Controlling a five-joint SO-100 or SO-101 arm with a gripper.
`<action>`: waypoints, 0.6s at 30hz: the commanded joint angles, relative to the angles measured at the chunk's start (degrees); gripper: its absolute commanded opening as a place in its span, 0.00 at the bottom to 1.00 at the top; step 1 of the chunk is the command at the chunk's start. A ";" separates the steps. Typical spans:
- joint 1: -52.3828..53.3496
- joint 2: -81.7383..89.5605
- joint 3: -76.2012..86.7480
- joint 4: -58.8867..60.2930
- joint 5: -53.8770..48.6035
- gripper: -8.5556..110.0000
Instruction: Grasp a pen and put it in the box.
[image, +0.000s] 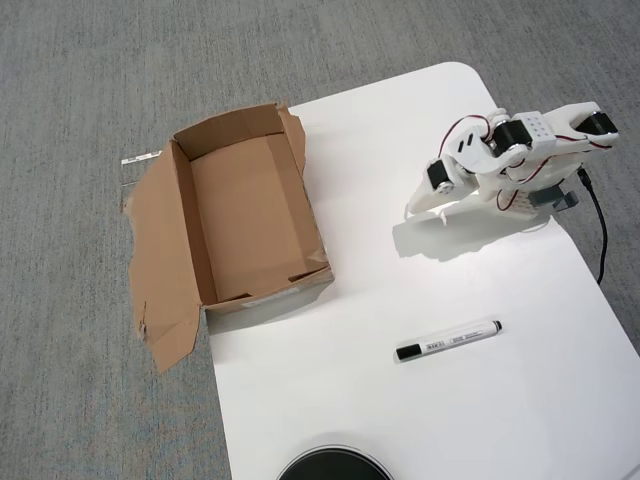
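1. Pen lying flat on the white table, lower right of the overhead view, a little tilted, black cap toward the left, nothing touching it.
2. Looks light, thin, hard and smooth. Will likely roll or slip if squeezed near one end. Best grabbed across the white middle, fingers on both long sides.
3. Gripper up in the upper right part of the frame, folded close to the arm, tip pointing down and left, well apart from the pen. Holding nothing. Fingers seem pressed together, but too small to be sure, so cannot tell.
4. Box at the left of the frame, hanging partly off the table edge over the grey carpet. Brown, open on top, empty inside, torn flap spread out on its left side.
5. Bare table between pen and box, nothing in the way. Near wall of the box to be lifted over.
6. Round black thing at the bottom edge, away from the path. Black cable at the right edge, behind the arm.
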 joint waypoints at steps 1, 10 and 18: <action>-0.31 3.34 0.40 -0.62 -0.13 0.08; 0.04 3.34 0.40 -0.70 0.31 0.08; 0.22 3.34 0.40 -0.79 -0.31 0.08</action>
